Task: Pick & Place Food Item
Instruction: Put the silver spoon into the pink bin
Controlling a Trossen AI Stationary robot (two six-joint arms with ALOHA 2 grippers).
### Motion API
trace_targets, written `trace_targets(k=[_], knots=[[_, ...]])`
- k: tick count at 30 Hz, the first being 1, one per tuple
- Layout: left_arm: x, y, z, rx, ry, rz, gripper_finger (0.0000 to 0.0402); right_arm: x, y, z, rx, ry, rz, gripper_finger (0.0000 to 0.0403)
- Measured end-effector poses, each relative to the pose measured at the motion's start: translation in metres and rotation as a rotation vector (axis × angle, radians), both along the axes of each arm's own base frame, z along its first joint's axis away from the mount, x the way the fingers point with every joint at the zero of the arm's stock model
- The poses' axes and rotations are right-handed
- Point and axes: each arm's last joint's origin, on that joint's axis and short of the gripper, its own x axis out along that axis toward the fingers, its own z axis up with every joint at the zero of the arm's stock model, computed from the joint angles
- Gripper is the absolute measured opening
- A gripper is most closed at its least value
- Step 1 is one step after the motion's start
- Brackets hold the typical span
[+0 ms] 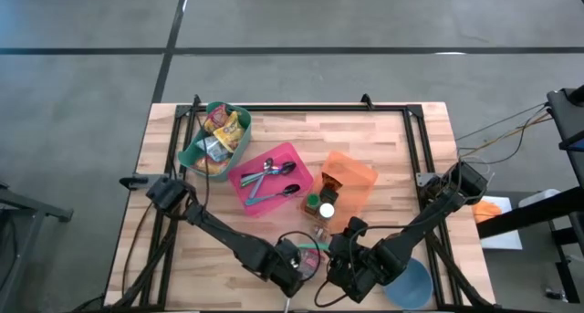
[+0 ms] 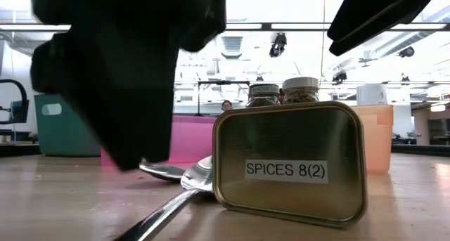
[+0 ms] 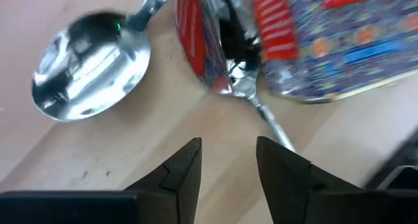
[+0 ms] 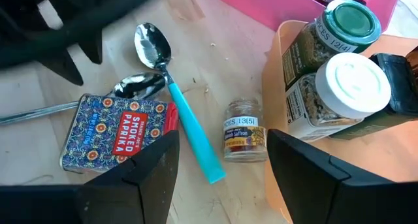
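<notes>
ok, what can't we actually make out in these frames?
- Paprika tin: low view shows only its labelled underside.
- Green bin contents: high view, too small to identify.
- Spoons: low view, partly behind the dark arm.
- Saffron jar: high view, hidden among the arms.

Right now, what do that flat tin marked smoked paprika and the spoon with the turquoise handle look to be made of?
The flat smoked paprika tin looks like printed metal; its bare underside gleams gold. The turquoise-handled spoon has a mirror-bright bowl, likely steel, and a matte handle, probably plastic.
</notes>
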Motion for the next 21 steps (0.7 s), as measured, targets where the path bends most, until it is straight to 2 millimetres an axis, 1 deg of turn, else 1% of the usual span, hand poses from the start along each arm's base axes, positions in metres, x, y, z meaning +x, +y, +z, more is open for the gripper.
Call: trace_targets(k=[3, 6, 15, 19, 21], knots=[[0.003, -0.003, 0.003, -0.019, -0.039, -0.002, 0.0147, 0.000, 0.000, 0.000, 0.000, -0.001, 0.000, 0.0228], [0.005, -0.006, 0.001, -0.038, -0.062, -0.006, 0.0147, 0.000, 0.000, 0.000, 0.000, -0.001, 0.001, 0.0228], [0.005, -0.007, -0.002, -0.028, -0.077, 0.028, 0.0147, 0.000, 0.000, 0.000, 0.003, -0.002, -0.001, 0.0228], [0.008, -0.009, -0.009, -0.026, -0.078, 0.028, 0.0147, 0.000, 0.000, 0.000, 0.002, -0.001, -0.002, 0.0228], [0.010, -0.011, -0.014, -0.052, -0.086, 0.015, 0.0147, 0.000, 0.000, 0.000, 0.003, -0.002, -0.002, 0.0228]])
